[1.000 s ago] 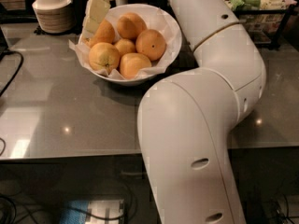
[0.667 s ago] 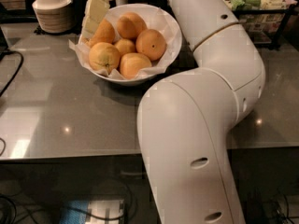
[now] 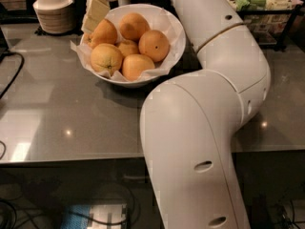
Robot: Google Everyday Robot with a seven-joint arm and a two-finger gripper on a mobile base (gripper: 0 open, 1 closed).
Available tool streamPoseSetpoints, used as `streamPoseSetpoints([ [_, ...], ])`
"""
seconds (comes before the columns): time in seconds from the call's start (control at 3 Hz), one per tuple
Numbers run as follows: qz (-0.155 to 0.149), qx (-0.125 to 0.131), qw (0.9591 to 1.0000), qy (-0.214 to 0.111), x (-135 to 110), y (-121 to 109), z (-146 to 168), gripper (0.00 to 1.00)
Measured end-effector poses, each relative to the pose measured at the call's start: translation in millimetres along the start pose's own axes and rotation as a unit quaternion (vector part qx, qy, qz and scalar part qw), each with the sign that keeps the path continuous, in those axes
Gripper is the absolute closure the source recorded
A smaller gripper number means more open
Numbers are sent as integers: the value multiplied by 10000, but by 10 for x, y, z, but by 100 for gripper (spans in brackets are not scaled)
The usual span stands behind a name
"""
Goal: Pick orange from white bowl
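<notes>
Found pincer (image 3: 95,14) at white bowl's (image 3: 175,42) left rim, grip impossible to tell, just beside orange (image 3: 104,32) among other oranges (image 3: 153,45); beige bowl stack (image 3: 53,14) left of bowl; arm (image 3: 209,104) blocking surface (image 3: 57,109) right of bowl.

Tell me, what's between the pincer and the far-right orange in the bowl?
Two other oranges, in the camera view. The pincer hangs at the back-left rim of the white bowl; the left orange and back orange lie before the right orange.

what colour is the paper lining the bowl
The paper is white and crinkled, clearest in the camera view. The gripper hovers at the bowl's far rim.
</notes>
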State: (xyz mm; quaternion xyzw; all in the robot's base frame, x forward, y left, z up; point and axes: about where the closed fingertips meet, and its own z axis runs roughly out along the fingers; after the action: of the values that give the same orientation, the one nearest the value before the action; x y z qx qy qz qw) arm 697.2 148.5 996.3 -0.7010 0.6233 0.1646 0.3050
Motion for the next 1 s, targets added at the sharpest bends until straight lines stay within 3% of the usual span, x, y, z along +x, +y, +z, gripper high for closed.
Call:
streamPoseSetpoints([
  [0.67, 75, 297, 9995, -67, 10, -82, -89, 1],
  [1.0, 235, 446, 9987, -92, 72, -132, -111, 14],
])
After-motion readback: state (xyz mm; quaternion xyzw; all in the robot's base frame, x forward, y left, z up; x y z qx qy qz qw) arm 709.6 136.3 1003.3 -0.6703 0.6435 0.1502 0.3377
